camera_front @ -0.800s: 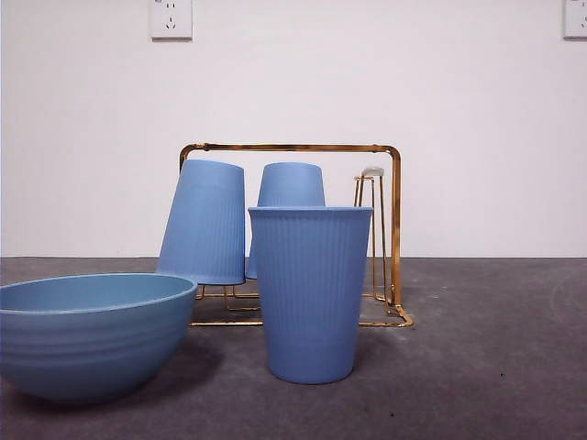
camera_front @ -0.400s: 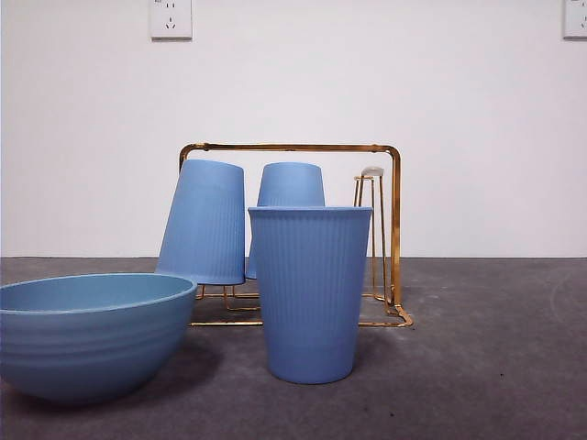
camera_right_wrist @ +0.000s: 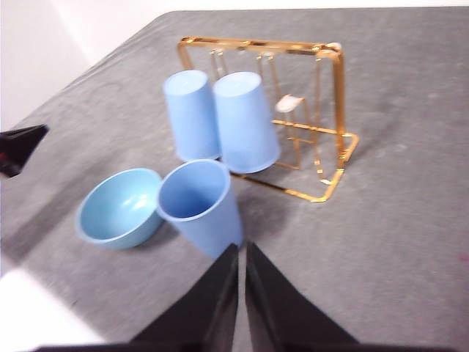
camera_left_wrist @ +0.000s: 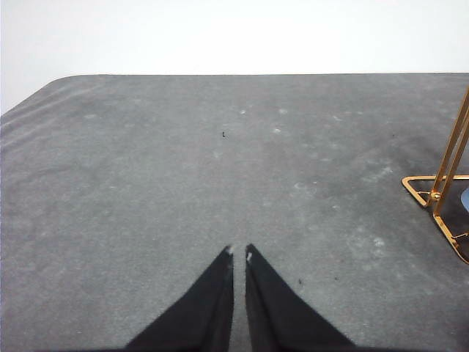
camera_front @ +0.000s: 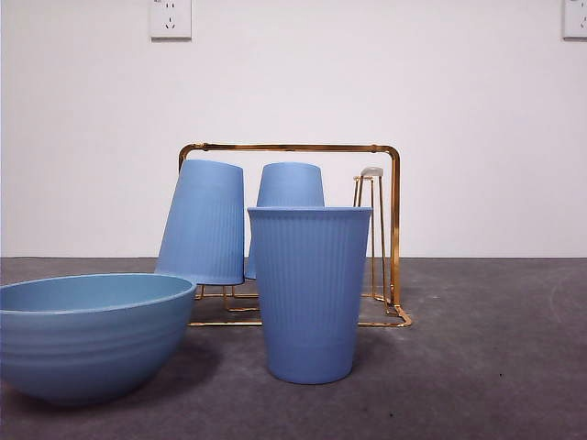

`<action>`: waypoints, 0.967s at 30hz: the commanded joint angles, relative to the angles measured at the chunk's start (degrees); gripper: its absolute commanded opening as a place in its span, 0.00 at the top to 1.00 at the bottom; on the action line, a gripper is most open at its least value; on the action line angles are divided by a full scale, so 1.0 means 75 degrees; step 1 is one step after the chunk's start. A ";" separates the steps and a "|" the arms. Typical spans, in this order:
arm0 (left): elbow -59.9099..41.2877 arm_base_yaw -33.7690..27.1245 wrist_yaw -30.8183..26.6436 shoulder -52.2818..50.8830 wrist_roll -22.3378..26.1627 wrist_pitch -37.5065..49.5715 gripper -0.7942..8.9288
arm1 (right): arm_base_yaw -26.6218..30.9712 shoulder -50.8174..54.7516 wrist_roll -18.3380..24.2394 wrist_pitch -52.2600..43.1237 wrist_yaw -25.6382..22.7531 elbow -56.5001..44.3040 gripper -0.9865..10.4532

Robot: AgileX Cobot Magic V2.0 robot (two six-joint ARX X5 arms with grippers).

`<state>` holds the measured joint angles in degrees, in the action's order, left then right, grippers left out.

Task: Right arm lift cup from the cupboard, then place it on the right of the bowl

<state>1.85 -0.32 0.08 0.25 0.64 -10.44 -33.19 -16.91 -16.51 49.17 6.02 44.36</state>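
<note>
An upright light blue cup [camera_front: 309, 293] stands on the grey table just right of the wide blue bowl [camera_front: 92, 335], in front of the gold wire cupboard [camera_front: 396, 229]. Two more cups [camera_front: 204, 223] [camera_front: 291, 183] sit upside down on the cupboard's pegs. In the right wrist view, my right gripper [camera_right_wrist: 240, 248] is shut and empty, held back from and above the upright cup [camera_right_wrist: 198, 205], with the bowl [camera_right_wrist: 121, 207] and the cupboard [camera_right_wrist: 322, 195] beyond. My left gripper [camera_left_wrist: 239, 251] is shut over bare table, off to the side of the cupboard's corner [camera_left_wrist: 447, 169].
One bare peg with a white tip [camera_front: 371, 171] stands at the cupboard's right end. A white wall with sockets [camera_front: 171, 18] rises behind the table. The other arm's black tip [camera_right_wrist: 18, 143] shows at the left edge of the right wrist view.
</note>
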 commanded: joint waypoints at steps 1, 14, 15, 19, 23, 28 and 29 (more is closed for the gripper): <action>-0.0152 -0.0009 -0.0035 -0.0009 0.0015 -0.0050 0.89 | 0.0606 0.0032 0.0128 -0.0536 -0.0064 -0.0382 0.90; -0.0152 -0.0009 -0.0038 -0.0009 0.0015 -0.0047 0.89 | 0.3815 0.1515 0.1046 -0.6595 -0.0440 -0.4721 0.90; -0.0152 -0.0006 -0.0035 -0.0009 0.0015 -0.0047 0.89 | 0.3952 0.1594 0.1107 -0.6677 -0.0440 -0.4916 0.90; -0.0152 -0.0006 -0.0035 -0.0009 0.0015 -0.0047 0.89 | 0.4386 0.1923 0.1349 -0.6665 -0.0437 -0.5464 0.90; -0.0152 -0.0006 -0.0035 -0.0009 0.0015 -0.0047 0.89 | 0.4459 0.2192 0.1784 -0.6551 -0.0446 -0.5834 0.90; -0.0152 -0.0006 -0.0035 -0.0009 0.0015 -0.0044 0.89 | 0.4398 0.2226 0.1958 -0.5761 -0.0854 -0.5829 0.90; -0.0152 -0.0006 -0.0035 -0.0009 0.0015 -0.0044 0.89 | 0.4368 0.2226 0.1958 -0.5636 -0.0901 -0.5829 0.90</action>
<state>1.85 -0.32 0.05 0.25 0.64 -10.44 -0.19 -0.30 -2.76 6.76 -0.32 0.91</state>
